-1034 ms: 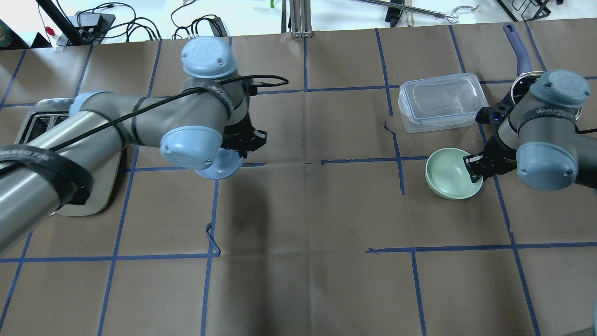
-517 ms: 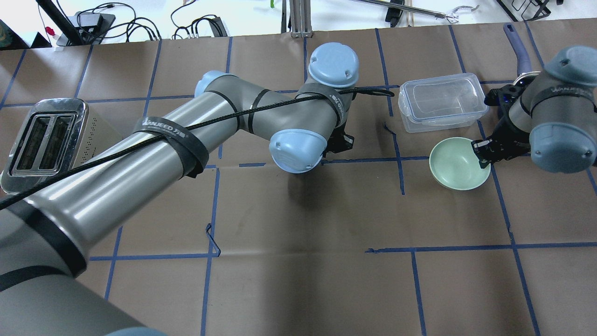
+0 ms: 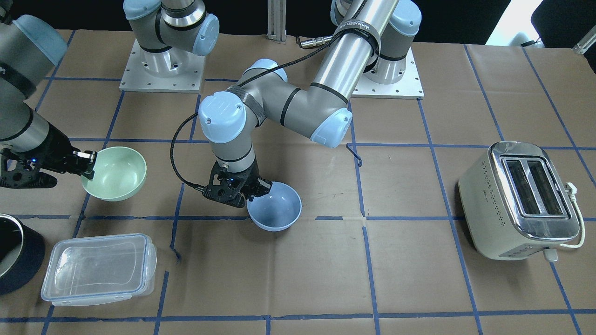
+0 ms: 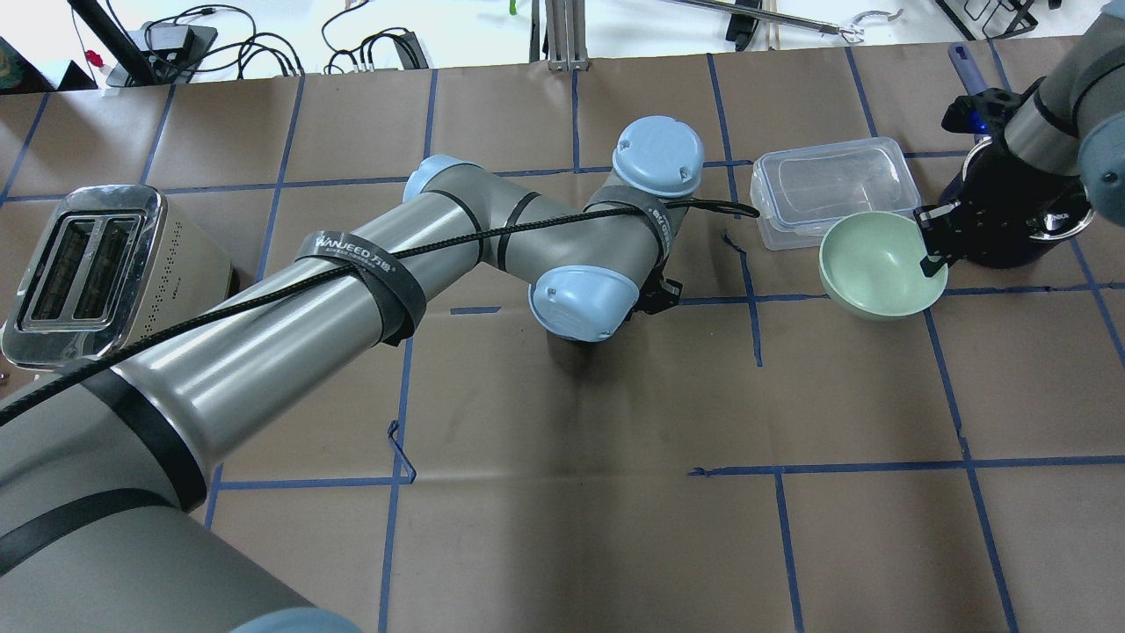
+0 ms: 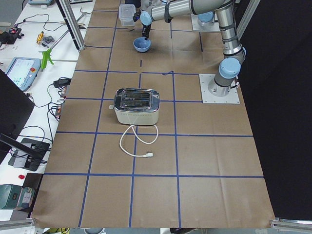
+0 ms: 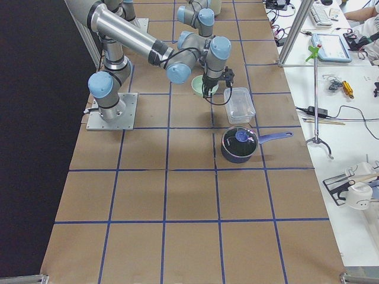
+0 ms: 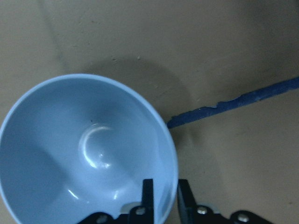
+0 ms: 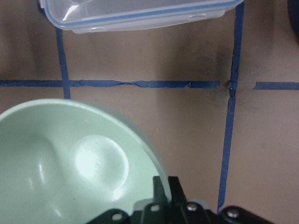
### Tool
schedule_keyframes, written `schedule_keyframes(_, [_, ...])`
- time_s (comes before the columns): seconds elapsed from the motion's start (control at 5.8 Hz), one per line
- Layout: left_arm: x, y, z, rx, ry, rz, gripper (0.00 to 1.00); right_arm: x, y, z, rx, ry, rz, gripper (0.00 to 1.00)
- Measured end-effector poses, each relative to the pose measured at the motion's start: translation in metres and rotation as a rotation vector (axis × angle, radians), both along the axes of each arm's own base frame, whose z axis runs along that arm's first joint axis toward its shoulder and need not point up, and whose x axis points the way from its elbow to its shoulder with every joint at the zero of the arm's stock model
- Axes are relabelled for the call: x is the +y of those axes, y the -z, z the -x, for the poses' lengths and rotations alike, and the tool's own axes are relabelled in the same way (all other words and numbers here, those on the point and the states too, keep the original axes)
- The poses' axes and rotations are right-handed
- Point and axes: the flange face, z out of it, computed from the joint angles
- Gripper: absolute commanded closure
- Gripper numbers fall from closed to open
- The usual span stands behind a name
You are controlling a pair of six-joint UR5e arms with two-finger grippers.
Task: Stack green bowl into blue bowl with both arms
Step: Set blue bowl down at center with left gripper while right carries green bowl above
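The left pincer (image 3: 259,189) is opening around the rim of the blue bowl (image 3: 275,208), near the middle of the tabletop (image 3: 419,279). The right pincer (image 3: 88,163) pinches the rim of the green bowl (image 3: 116,173), at the blue bowl's 9 o'clock in the front-facing view.

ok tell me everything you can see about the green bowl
Small, round, pale mint green bowl, glossy like plastic, empty, mouth up. The right claw pinches its rim, one finger inside, one outside. It seems lifted off the paper, near the clear container; nothing else touches it.
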Motion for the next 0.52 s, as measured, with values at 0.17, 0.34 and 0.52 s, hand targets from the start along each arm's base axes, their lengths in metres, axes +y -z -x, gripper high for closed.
schedule_keyframes(0.17, [-0.002, -0.028, -0.006, 0.02, -0.01, 0.03, 0.01, -0.002, -0.008, -0.001, -0.017, 0.005, 0.002, 0.93])
schedule_keyframes(0.34, [-0.005, -0.073, -0.029, 0.042, -0.032, 0.047, 0.01, -0.004, -0.01, -0.008, -0.031, 0.023, 0.006, 0.93])
schedule_keyframes(0.52, [-0.007, -0.129, -0.076, 0.06, -0.052, 0.033, 0.01, -0.007, -0.012, -0.031, -0.027, 0.045, 0.009, 0.93])
